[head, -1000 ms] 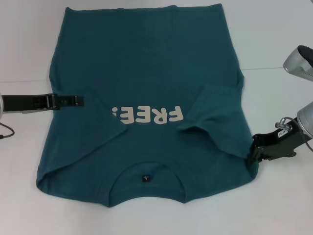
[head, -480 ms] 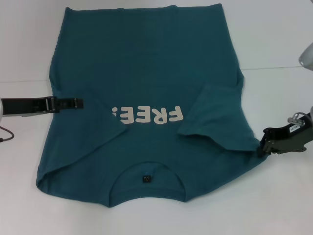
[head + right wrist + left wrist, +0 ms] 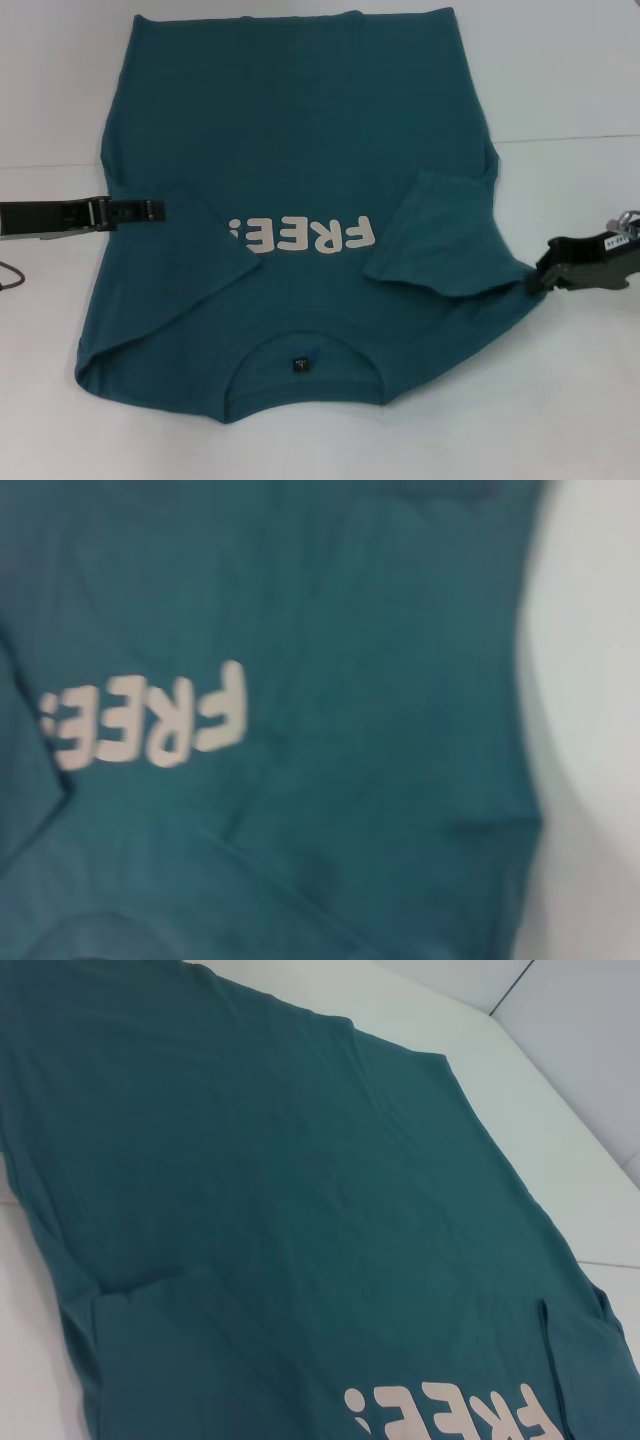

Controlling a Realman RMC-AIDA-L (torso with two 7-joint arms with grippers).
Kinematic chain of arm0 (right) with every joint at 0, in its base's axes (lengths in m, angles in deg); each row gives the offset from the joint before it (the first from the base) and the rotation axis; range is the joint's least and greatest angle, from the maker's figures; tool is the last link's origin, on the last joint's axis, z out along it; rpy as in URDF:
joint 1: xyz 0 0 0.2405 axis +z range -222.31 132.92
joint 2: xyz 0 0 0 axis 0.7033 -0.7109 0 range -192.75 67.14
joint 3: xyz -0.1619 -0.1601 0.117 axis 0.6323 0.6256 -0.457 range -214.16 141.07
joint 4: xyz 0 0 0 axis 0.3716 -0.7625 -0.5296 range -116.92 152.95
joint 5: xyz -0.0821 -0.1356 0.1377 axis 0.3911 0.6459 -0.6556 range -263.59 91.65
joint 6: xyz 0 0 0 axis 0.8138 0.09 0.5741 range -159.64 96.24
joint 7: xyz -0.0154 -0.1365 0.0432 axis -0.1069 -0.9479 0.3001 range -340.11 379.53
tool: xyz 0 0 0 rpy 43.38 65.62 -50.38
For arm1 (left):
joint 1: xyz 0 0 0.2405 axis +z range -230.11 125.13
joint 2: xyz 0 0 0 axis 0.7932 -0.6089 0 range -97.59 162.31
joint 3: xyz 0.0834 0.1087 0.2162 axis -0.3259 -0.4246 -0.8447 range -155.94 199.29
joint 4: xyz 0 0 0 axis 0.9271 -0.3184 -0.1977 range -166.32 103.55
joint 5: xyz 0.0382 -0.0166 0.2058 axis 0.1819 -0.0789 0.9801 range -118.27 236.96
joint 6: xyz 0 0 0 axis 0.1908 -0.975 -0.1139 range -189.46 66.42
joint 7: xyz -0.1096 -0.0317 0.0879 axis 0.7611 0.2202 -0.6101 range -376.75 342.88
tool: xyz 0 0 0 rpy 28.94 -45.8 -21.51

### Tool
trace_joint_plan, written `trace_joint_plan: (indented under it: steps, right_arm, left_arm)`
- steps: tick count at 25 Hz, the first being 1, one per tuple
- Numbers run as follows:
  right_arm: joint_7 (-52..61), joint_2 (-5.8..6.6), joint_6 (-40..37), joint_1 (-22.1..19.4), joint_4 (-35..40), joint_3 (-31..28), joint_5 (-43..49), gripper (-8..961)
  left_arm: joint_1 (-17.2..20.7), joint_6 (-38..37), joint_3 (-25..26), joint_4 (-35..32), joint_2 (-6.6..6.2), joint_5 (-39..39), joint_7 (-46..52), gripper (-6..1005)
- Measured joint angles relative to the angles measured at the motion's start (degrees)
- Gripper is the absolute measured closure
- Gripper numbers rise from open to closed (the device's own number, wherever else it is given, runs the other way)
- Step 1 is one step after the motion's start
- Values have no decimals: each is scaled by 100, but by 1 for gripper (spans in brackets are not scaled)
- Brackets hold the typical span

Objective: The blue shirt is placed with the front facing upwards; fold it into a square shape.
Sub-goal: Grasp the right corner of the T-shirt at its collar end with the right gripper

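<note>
Matt cotton-like blue shirt (image 3: 300, 150)

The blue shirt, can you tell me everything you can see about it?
The blue shirt is a teal, soft-looking cotton T-shirt with short sleeves, lying front up on a white table. White letters spell "FREE!" across its chest, and a small dark label sits inside the neck, which points toward the robot. Both sleeves are folded in over the chest. The left pincer reaches over one side edge; the right pincer sits at the other edge.

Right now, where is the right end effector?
In the head view, the right end effector sits at the blue shirt's right edge, beside the folded-in right sleeve.
</note>
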Motion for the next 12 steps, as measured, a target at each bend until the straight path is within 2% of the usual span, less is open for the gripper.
trace_joint_plan:
  steps: [7, 12]
  right_arm:
    - [-510, -106, 201, 31, 59, -10, -232, 900]
    - [-780, -112, 367, 18, 44, -21, -378, 900]
  left_arm:
    - [38, -67, 76, -100, 7, -81, 25, 108]
    - [69, -128, 232, -227, -35, -85, 256, 108]
